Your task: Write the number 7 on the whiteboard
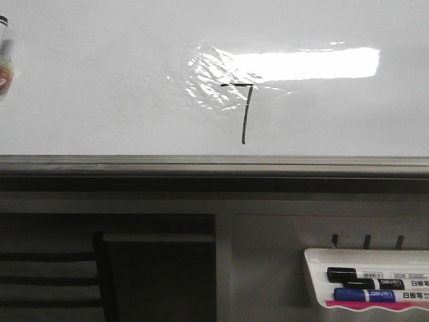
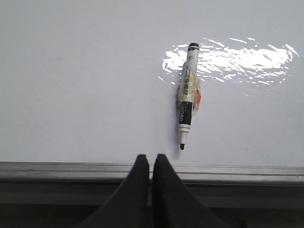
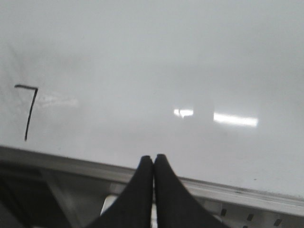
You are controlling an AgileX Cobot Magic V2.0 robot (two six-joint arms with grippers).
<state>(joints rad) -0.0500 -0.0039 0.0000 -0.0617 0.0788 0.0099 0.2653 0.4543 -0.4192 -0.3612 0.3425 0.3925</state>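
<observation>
The whiteboard [image 1: 100, 80] fills the upper front view, with a bright reflection, a wrinkled film patch and a grey bottom rail. A thin black number 7 [image 1: 244, 114] is drawn on it below the reflection; it also shows in the right wrist view [image 3: 28, 111]. A black-and-white marker [image 2: 186, 95] hangs uncapped on the board, tip down; its edge shows at the far left of the front view [image 1: 4, 60]. My left gripper [image 2: 152, 159] is shut and empty, just below the marker's tip, at the rail. My right gripper [image 3: 153, 159] is shut and empty at the rail, right of the 7.
A small white marker tray [image 1: 315, 258] at the lower right holds two black markers [image 1: 358, 275] and a blue marker [image 1: 375, 295]. A dark open compartment [image 1: 157, 282] lies below the rail [image 1: 201, 164] at the lower left.
</observation>
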